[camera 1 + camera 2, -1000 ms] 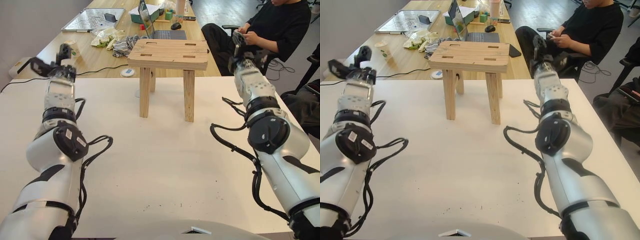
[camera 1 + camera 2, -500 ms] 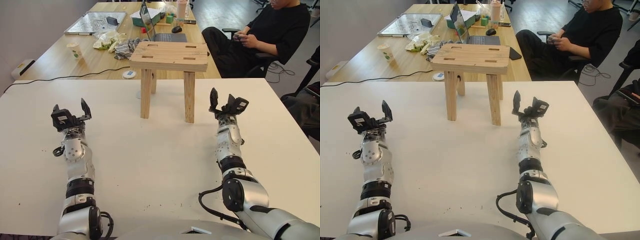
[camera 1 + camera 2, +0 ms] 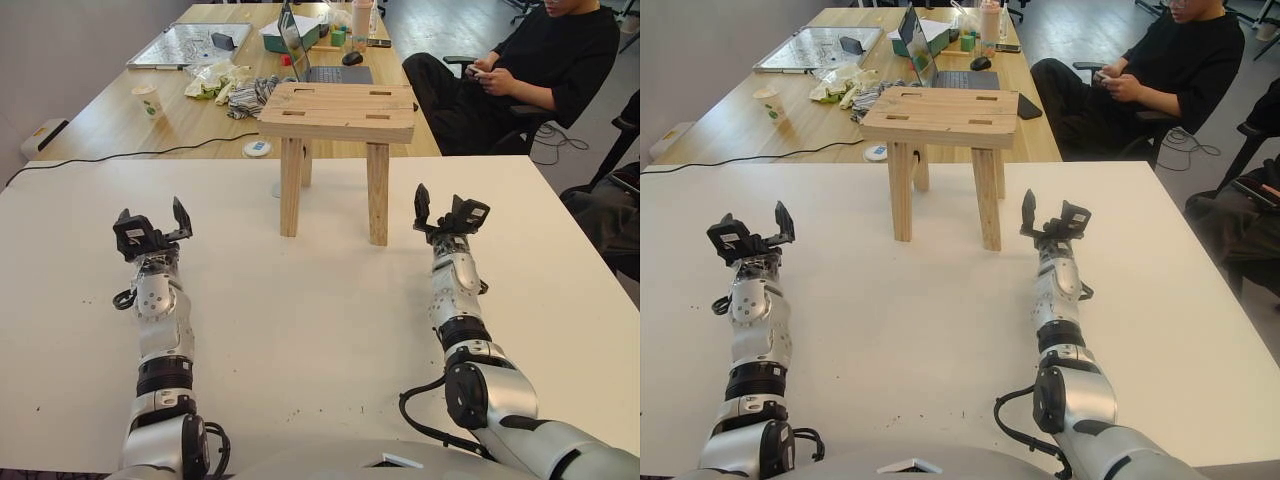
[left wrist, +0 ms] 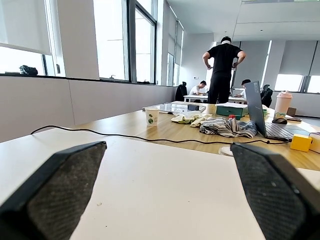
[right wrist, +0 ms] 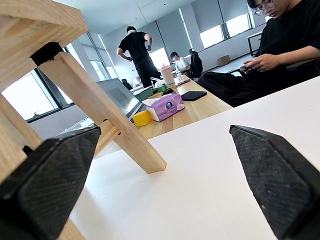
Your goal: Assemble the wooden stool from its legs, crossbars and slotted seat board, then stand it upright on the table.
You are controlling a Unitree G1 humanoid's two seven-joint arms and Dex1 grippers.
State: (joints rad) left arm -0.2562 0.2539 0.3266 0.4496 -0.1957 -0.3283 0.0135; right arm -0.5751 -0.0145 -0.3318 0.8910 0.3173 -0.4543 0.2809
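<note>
The wooden stool stands upright and whole on the white table, its slotted seat board on top and its legs on the tabletop. My left gripper rests low over the table to the stool's left, open, with nothing between its pads. Just right of the stool's front right leg is my right gripper, also open and holding nothing. Between its pads the right wrist view shows a stool leg close by, not touched.
Behind the white table runs a wooden desk with a laptop, a paper cup, crumpled cloths and a black cable. A small round white disc lies near the stool's back legs.
Both arms have come down from raised, stretched-out poses beside the stool to lie low on the table. In the last half second they shifted only slightly. Both grippers stay open.
</note>
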